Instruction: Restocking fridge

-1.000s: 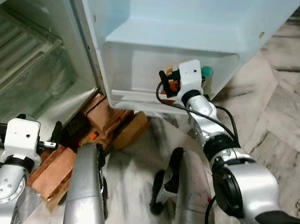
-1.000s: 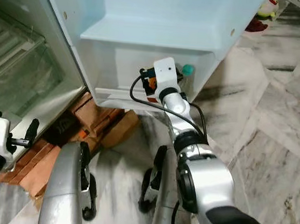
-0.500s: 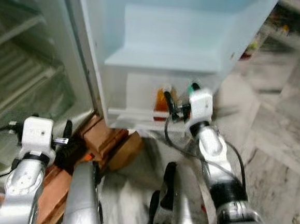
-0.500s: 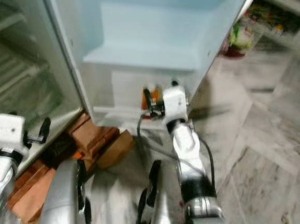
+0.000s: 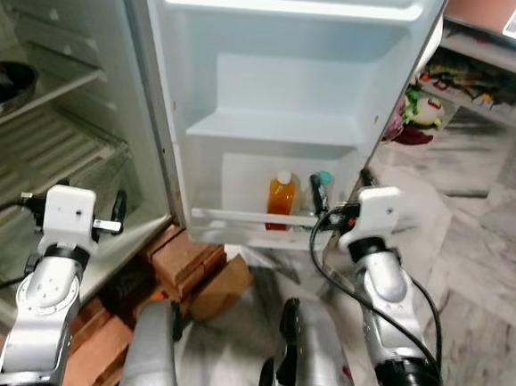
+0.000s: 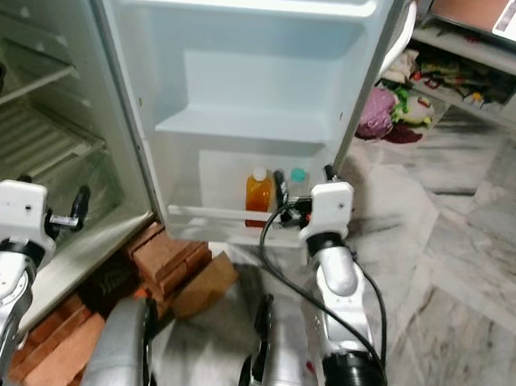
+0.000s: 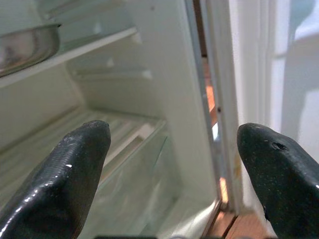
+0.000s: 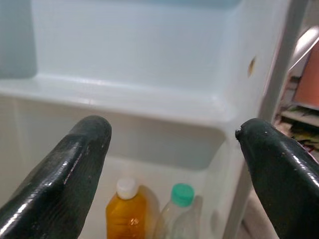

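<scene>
My right gripper point(image 8: 172, 164) spread wide, empty, just in front of bottom door shelf point(image 5: 247, 217). Orange bottle point(image 5: 281, 200) and green-capped bottle point(image 5: 320, 187) stand upright behind shelf rail, side by side. Left gripper point(image 7: 174, 164) also wide open, empty, facing fridge interior point(image 5: 48, 132).

Risk: wrist or fingers clipping rail or bottles, tipping green-capped one into orange one.
</scene>
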{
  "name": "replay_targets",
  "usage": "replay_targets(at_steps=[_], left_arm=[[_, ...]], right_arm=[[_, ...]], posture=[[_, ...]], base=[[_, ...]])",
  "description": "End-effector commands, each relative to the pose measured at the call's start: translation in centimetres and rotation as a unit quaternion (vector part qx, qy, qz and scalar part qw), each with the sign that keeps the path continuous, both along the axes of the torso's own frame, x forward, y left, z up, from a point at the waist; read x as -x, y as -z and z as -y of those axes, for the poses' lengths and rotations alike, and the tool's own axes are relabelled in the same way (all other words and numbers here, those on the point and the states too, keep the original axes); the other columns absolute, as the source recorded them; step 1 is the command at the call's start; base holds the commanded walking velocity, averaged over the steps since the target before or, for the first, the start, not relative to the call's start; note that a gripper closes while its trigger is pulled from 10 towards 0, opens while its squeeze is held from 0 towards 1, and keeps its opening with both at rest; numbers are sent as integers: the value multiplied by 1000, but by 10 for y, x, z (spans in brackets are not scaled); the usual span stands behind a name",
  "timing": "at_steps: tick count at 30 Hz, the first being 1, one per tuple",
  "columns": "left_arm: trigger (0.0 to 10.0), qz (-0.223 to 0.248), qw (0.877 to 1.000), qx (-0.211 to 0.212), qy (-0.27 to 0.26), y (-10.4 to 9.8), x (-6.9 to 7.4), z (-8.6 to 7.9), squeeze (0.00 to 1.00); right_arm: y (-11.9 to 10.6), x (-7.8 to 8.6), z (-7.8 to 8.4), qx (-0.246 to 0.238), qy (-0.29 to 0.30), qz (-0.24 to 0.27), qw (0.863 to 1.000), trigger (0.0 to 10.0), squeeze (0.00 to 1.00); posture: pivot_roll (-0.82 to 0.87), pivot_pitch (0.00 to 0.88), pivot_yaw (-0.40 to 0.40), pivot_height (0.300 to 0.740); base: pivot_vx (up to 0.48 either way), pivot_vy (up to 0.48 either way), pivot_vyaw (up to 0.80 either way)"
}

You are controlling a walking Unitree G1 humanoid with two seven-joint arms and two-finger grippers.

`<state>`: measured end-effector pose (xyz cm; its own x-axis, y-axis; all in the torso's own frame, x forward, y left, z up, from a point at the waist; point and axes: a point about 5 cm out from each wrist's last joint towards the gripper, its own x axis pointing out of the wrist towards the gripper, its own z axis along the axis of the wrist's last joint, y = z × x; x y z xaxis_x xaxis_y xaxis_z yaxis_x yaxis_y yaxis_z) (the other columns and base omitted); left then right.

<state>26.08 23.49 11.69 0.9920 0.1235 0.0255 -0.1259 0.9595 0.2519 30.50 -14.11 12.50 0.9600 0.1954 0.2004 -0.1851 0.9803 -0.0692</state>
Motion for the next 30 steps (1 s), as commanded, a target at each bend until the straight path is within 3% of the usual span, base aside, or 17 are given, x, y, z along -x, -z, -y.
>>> replay_targets(at_steps=[1,14,23,30], left_arm=[[10000,5,1000,6,2,0,-6,4,0],[10000,15,999,12,35,-6,-21,9,0],[10000,-16,999,18,42,14,-11,15,0],[10000,-12,999,16,35,13,-15,18,0]], right_arm=[[3,3,4,-3,4,-12,1000,10000,0],[-10,-3,-2,1,3,-7,1000,10000,0],[9,5,1,-16,15,-49,999,10000,0],[11,4,3,-13,17,-65,998,10000,0]], posture=[[99,0,-46,588],[73,0,-31,673],[69,0,-36,738],[67,0,-47,740]], base=[[0,0,0],[0,0,0],[0,0,0],[0,0,0]])
